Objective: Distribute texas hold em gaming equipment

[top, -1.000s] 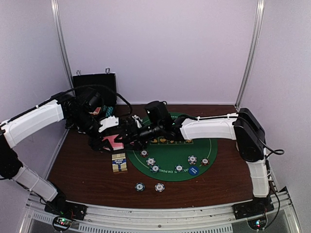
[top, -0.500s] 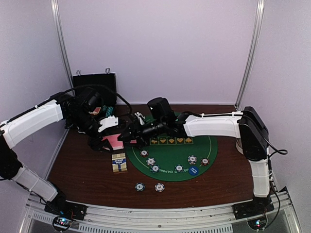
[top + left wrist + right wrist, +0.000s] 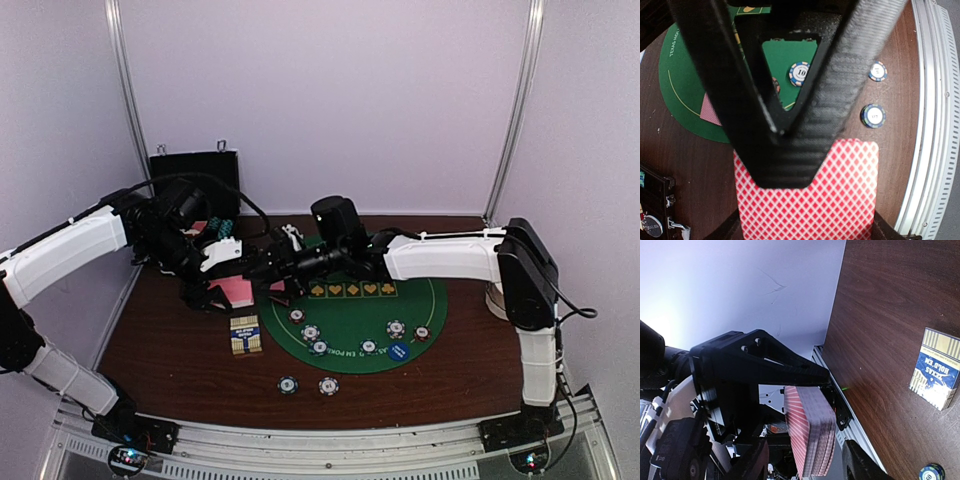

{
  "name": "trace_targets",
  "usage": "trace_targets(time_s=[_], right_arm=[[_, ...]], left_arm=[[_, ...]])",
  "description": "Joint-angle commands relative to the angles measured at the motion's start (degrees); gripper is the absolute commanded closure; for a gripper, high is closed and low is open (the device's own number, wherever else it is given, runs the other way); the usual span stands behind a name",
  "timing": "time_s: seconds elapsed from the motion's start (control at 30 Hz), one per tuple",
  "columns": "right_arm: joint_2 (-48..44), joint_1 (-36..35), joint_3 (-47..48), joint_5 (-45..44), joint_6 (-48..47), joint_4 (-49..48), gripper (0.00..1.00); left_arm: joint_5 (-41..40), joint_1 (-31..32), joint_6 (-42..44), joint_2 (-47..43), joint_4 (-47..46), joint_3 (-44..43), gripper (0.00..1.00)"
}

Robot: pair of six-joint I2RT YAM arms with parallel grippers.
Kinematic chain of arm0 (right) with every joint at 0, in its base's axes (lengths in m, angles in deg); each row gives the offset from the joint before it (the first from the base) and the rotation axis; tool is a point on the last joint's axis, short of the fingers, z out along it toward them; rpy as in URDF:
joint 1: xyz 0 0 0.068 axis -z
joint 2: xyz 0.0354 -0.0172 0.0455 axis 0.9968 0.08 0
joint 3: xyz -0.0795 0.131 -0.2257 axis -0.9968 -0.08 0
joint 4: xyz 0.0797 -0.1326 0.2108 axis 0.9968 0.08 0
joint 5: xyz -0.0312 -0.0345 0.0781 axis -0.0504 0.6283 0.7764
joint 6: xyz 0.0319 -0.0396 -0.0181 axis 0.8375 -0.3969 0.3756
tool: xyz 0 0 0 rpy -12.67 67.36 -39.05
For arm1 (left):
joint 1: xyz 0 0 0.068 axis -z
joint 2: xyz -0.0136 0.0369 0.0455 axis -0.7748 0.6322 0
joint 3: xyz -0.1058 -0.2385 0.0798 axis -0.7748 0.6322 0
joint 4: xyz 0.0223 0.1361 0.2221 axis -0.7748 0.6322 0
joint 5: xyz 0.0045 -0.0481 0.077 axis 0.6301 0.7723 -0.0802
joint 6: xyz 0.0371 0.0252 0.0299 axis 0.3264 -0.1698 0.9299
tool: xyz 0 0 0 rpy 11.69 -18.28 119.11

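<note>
My left gripper (image 3: 222,288) is shut on a deck of pink-backed playing cards (image 3: 240,292), held above the table left of the green mat (image 3: 440,300). In the left wrist view the deck (image 3: 840,200) fills the bottom, under my black finger (image 3: 785,165). My right gripper (image 3: 270,266) reaches in from the right. Its jaws stand open on either side of the deck (image 3: 810,430), with a gap on each side. Striped poker chips (image 3: 311,332) and a blue disc (image 3: 398,351) lie on the mat. Two chips (image 3: 288,384) lie on the wood in front of it.
A yellow-blue card box (image 3: 245,334) lies on the wood below the deck, and also shows as the card box (image 3: 935,367) in the right wrist view. A black hinged case (image 3: 195,175) stands open at the back left. The metal front rail (image 3: 320,440) runs along the near edge.
My right gripper has shifted slightly toward the back beside the deck; its jaws widened slightly. My left gripper has kept its hold on the deck in the same place.
</note>
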Motion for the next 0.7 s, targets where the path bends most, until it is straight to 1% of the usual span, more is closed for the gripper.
trace_targets(time_s=[0.0, 0.2, 0.43, 0.57, 0.67], right_arm=[[-1.99, -0.72, 0.79, 0.00, 1.25, -3.43, 0.47], [-0.99, -1.17, 0.89, 0.08, 1.34, -3.37, 0.46], [-1.21, -1.34, 0.15, 0.22, 1.22, -2.82, 0.48], [0.41, -2.37, 2.88, 0.32, -1.68, 2.20, 0.48], [1.85, -3.09, 4.05, 0.68, -1.77, 2.74, 0.46]], left_arm=[[1.36, -0.28, 0.64, -1.21, -1.84, -0.77, 1.00], [1.51, -0.28, 0.67, -1.51, -1.84, -0.86, 1.00], [1.53, -0.30, 0.55, -1.70, -1.84, -0.95, 1.00], [2.02, -0.30, 0.28, -1.51, -1.80, -1.42, 1.00], [2.24, -0.29, 0.20, -1.50, -1.80, -1.73, 1.00]])
